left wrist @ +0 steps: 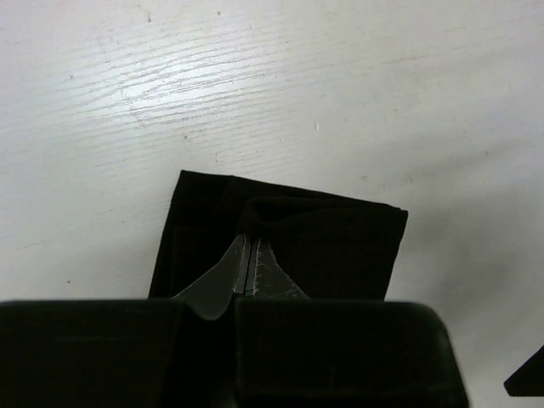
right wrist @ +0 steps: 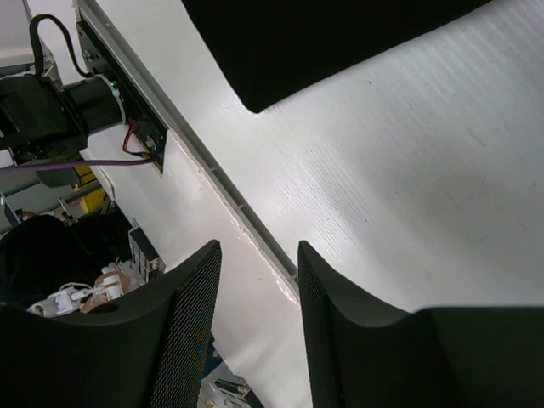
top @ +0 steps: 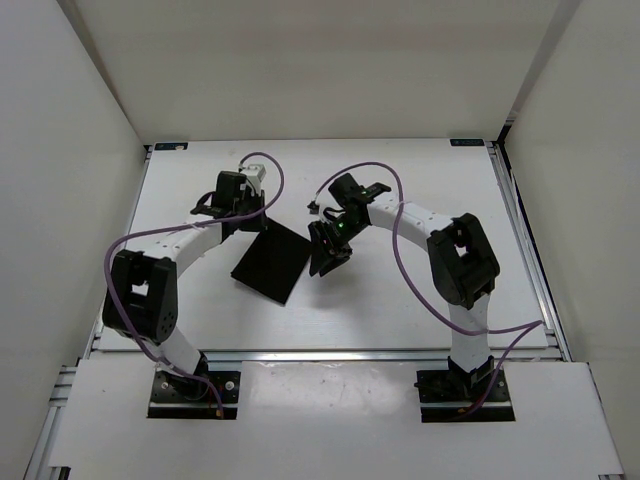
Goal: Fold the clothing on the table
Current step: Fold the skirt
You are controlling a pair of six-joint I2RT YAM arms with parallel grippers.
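Observation:
The clothing [top: 272, 265] is a flat black rectangle folded on the white table [top: 400, 300], left of centre. My left gripper [top: 258, 215] is at its far corner. In the left wrist view the two fingers meet at the left gripper [left wrist: 249, 242], shut on a small raised pinch of the clothing [left wrist: 340, 246]. My right gripper [top: 325, 250] hovers just right of the cloth, apart from it. In the right wrist view the right gripper [right wrist: 259, 255] stands open with nothing between its fingers, and the clothing [right wrist: 323, 34] lies beyond them.
White walls [top: 80, 120] close in the table on the left, far and right sides. A metal rail [right wrist: 212, 178] runs along the near edge, with the left arm's base [right wrist: 51, 102] in front of it. Purple cables [top: 420, 270] loop off both arms.

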